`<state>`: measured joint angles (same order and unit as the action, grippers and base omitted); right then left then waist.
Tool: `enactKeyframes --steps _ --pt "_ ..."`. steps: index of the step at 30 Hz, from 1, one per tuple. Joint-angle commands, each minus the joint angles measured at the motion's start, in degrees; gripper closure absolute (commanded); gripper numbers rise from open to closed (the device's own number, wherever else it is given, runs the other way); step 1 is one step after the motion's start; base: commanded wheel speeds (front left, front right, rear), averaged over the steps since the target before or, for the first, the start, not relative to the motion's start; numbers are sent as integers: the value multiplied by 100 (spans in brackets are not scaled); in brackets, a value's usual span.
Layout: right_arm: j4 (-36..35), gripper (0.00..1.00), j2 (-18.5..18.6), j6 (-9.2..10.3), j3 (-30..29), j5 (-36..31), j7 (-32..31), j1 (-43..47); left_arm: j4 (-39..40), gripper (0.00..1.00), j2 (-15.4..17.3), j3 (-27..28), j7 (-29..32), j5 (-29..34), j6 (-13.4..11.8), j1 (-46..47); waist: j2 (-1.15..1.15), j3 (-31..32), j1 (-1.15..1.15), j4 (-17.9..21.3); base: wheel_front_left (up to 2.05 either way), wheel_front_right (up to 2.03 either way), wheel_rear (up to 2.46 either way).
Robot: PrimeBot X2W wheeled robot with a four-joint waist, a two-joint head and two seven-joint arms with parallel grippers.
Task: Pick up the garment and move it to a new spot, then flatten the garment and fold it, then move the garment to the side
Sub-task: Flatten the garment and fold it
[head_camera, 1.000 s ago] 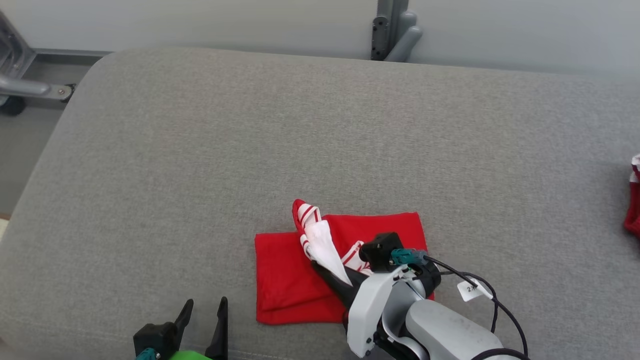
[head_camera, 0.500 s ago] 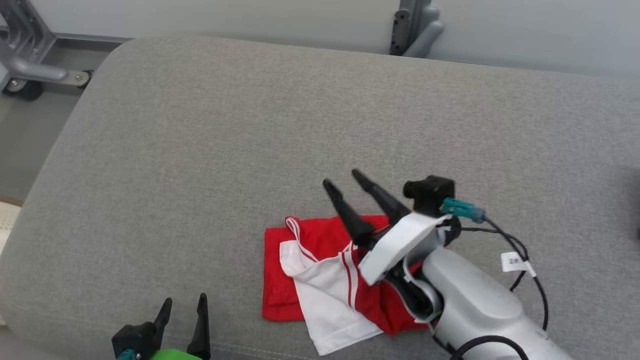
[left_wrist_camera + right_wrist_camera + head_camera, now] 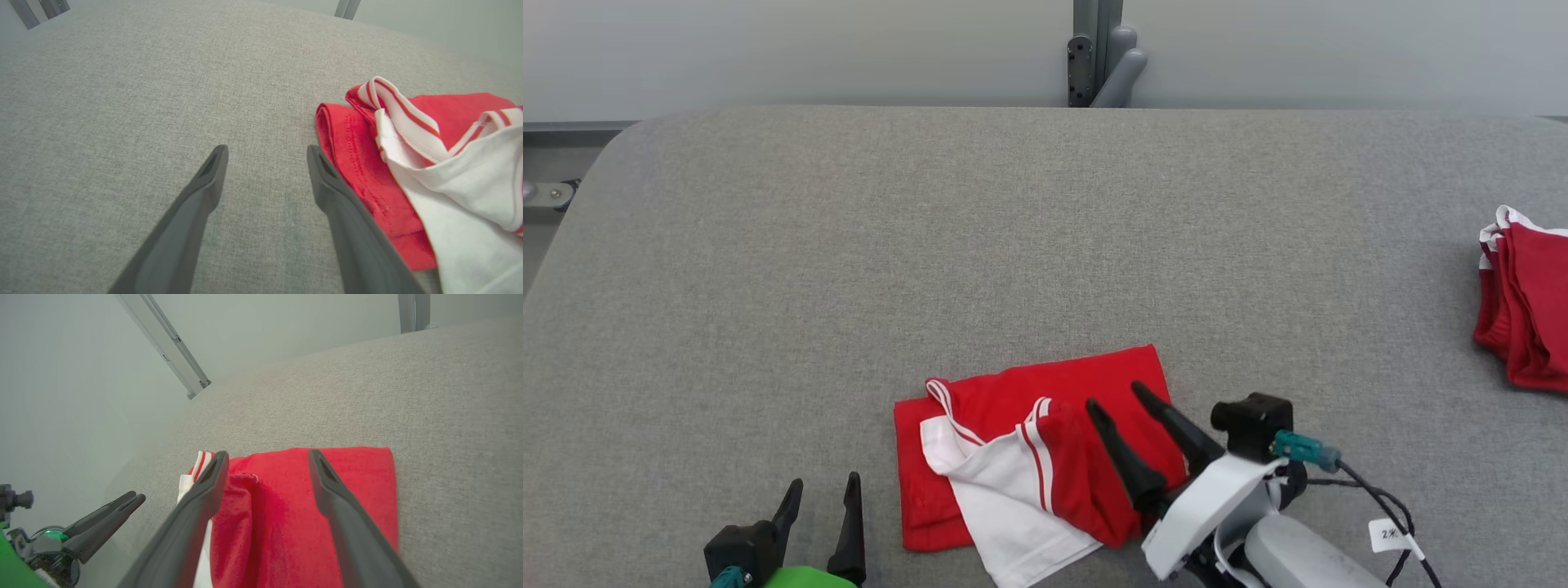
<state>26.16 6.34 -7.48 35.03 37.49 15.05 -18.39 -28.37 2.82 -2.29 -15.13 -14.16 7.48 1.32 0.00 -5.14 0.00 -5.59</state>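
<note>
The garment [image 3: 1029, 441] is red with white striped trim and lies partly folded near the front edge of the grey padded table [image 3: 931, 245], a white inner flap turned out over it. My right gripper [image 3: 1116, 394] hovers open over its right half, nothing between the fingers. In the right wrist view the garment [image 3: 286, 522] lies beneath the spread fingers of my right gripper [image 3: 265, 456]. My left gripper [image 3: 821, 483] stands open at the lower left, apart from the cloth. In the left wrist view the garment [image 3: 408, 163] lies just right of my left gripper [image 3: 265, 149].
A pile of red clothes [image 3: 1523, 302] sits at the table's right edge. A grey metal post [image 3: 1098, 53] rises behind the far edge and a frame part [image 3: 547, 192] shows at the left. The table's rounded left corner is far from my left arm.
My right gripper let go of the garment's white flap, which dropped spread over the red cloth, then drew back toward the front. The head camera has also shifted.
</note>
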Motion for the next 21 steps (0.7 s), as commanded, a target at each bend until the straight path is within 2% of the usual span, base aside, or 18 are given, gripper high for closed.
enactKeyframes --steps 1,7,12,13,14,21 --pt "-66 0 62 -1 129 95 13 83 -8 0 19 -10 3 17 -12 26 0 15 0 21 0 0 0" --pt "-166 0 355 -1 979 580 14 -72 -24 0 19 -62 3 19 -8 19 0 -24 0 -110 0 0 0" --pt "195 0 394 -1 1423 702 12 -412 -43 0 19 -34 3 3 -6 18 0 -59 0 -269 0 0 0" --pt "344 55 332 -1 1657 704 2 -596 -48 0 19 -30 3 -15 -5 15 0 -74 0 -329 0 0 0" --pt "395 100 296 -1 1774 729 2 -687 -49 0 19 -29 3 -24 -5 19 0 -84 0 -359 0 0 0" --pt "316 100 172 -1 2731 1130 -43 -1180 -79 0 19 -17 3 -48 -4 27 0 -92 0 -459 0 0 0"
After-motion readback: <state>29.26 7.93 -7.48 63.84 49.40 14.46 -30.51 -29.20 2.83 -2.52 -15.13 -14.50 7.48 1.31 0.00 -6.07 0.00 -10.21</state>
